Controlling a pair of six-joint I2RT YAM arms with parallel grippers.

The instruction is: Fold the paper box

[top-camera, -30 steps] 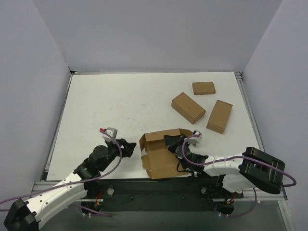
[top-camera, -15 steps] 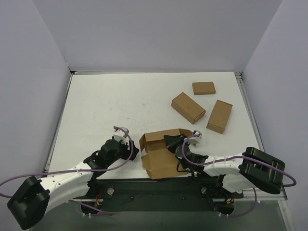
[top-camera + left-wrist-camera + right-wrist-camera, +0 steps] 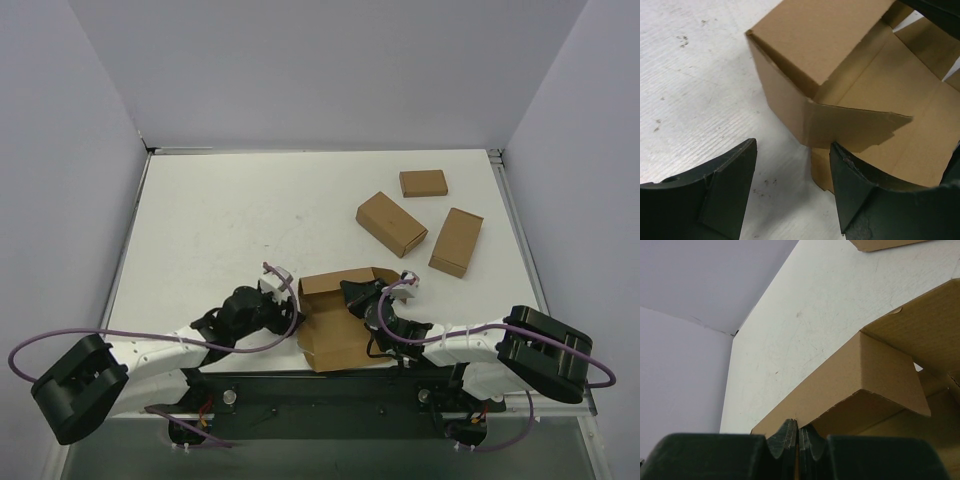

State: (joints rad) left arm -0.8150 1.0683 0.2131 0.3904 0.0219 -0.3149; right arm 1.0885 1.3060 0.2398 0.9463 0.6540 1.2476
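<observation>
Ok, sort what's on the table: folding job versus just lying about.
Job: paper box; left fingers, open beside it; right fingers, pinching its wall.
Lying about: three small closed brown boxes, far right.

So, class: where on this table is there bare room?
The far-left table, between its left edge and the small boxes, is bare. Crowded: the near edge, where the left gripper and right gripper meet the paper box.

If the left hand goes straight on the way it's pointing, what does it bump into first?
Probably the box: its side flap sits right ahead of the open left hand. How near it is, I can't tell.
</observation>
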